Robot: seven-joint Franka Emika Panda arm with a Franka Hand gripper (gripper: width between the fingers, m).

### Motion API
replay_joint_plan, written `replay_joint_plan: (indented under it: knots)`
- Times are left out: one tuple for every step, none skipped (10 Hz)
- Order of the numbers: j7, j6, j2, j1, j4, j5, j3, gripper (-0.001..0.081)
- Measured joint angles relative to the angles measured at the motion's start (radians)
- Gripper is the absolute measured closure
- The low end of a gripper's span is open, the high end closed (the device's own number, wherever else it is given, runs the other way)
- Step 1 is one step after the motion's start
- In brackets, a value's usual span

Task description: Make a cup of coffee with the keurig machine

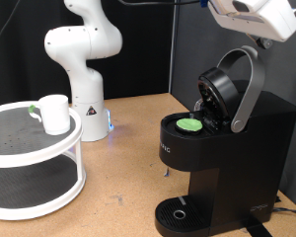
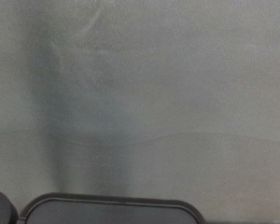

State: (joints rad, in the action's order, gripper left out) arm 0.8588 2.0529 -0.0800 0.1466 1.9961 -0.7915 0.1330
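The black keurig machine (image 1: 227, 148) stands at the exterior view's right with its lid and silver-grey handle (image 1: 247, 84) raised. A green-topped pod (image 1: 190, 124) sits in the open chamber. The round drip tray (image 1: 180, 212) at the machine's foot holds nothing. The white cup (image 1: 54, 114) stands on the top tier of a white round shelf (image 1: 20, 158) at the left, far from the machine. My gripper's white hand (image 1: 252, 18) hangs above the raised lid at the top right, its fingers not plainly shown. The wrist view shows only a grey wall and a dark rounded edge (image 2: 112, 210).
The white arm base (image 1: 84, 59) stands at the back on the brown table, with a blue light beside it. A small green piece is on the handle of the cup on the shelf. The shelf's lower tier looks dark and bare.
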Motion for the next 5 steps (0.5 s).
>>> replay_joint_plan:
  knots:
    - [0.000, 0.000, 0.000, -0.002, 0.000, 0.000, -0.001, 0.0805]
    - [0.000, -0.001, 0.000, -0.004, 0.000, 0.000, -0.002, 0.0805]
    - [0.001, -0.005, 0.000, -0.006, 0.000, 0.000, -0.004, 0.0805]
    - [0.003, -0.014, -0.002, -0.009, 0.000, 0.000, -0.008, 0.0805]
    - [0.010, -0.030, -0.006, -0.013, -0.001, 0.001, -0.015, 0.0805]
